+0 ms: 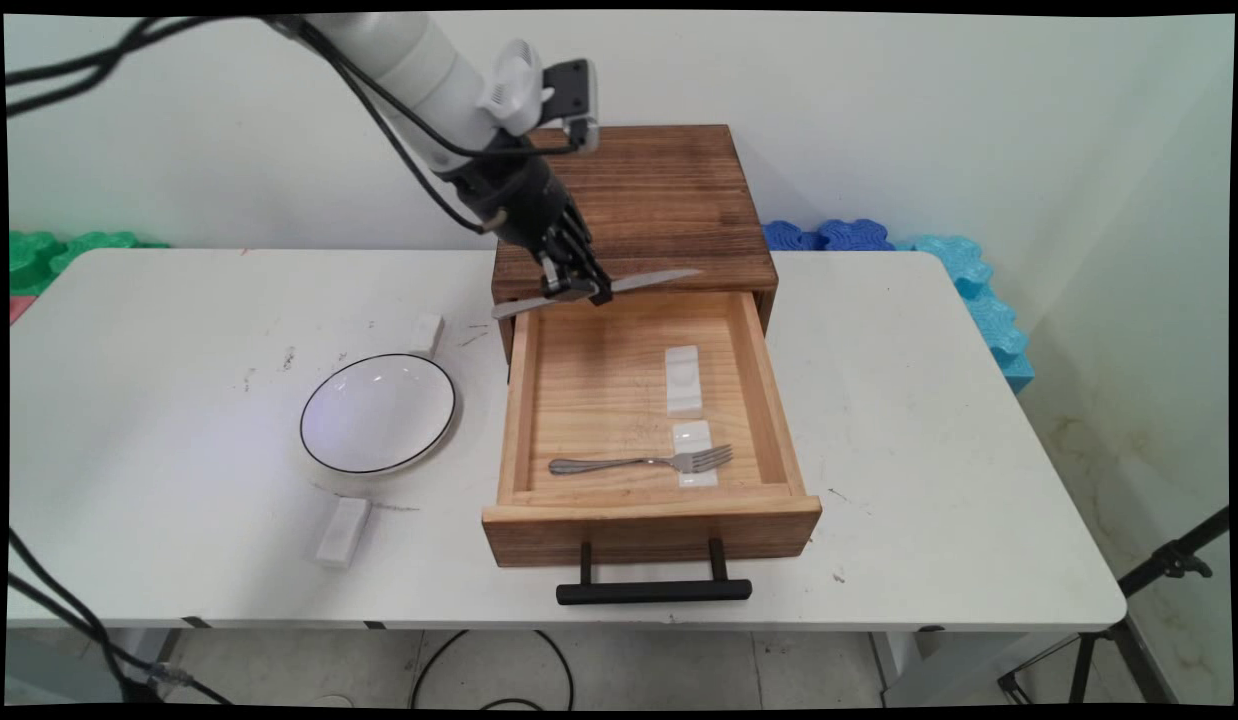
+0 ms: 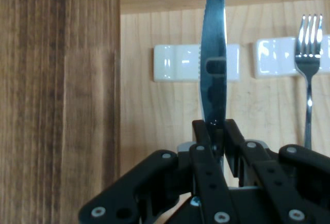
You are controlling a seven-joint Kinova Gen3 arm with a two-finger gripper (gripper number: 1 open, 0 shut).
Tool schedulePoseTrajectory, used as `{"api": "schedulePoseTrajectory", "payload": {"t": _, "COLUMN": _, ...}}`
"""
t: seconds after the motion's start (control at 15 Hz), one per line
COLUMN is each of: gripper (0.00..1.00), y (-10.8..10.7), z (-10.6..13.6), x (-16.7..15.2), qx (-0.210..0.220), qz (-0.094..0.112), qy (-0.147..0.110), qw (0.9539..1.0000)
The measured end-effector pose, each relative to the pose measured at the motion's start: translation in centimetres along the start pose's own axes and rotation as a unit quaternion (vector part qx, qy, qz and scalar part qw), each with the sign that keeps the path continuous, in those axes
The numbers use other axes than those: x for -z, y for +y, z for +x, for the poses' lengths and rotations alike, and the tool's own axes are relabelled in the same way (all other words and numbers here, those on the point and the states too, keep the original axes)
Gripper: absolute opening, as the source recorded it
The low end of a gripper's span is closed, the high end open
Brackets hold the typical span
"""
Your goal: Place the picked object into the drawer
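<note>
Arm reaches in from upper left, angled down and right, gripper hanging over the back edge of the open drawer, just in front of the dark wooden cabinet. Gripper fingers are clamped on a knife, gripped near mid-length; knife lies roughly level across the drawer's back, blade tip toward the drawer's right side, handle end sticking out past the drawer's left wall. Hand view: serrated blade runs straight up from the closed fingers, over the drawer floor.

Inside the drawer: a fork near the front wall, tines toward the right, resting on a white rest. A second white rest sits bare at the drawer's middle, behind the fork. Knife is above and apart from both.

Left of the drawer on the tabletop: a white bowl with dark rim, a small white block behind it, another white block in front of it.
</note>
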State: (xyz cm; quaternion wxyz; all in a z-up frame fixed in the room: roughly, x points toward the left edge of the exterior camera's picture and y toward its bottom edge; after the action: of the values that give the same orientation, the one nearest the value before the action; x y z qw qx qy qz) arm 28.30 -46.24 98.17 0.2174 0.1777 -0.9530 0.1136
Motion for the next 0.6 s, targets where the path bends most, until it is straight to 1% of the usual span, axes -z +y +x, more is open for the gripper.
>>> {"api": "schedulePoseTrajectory", "payload": {"t": 0.6, "gripper": 0.0, "y": -0.7, "z": 2.0, "x": -5.3, "qx": -0.001, "qz": 0.006, "qy": -0.007, "qw": 1.0}}
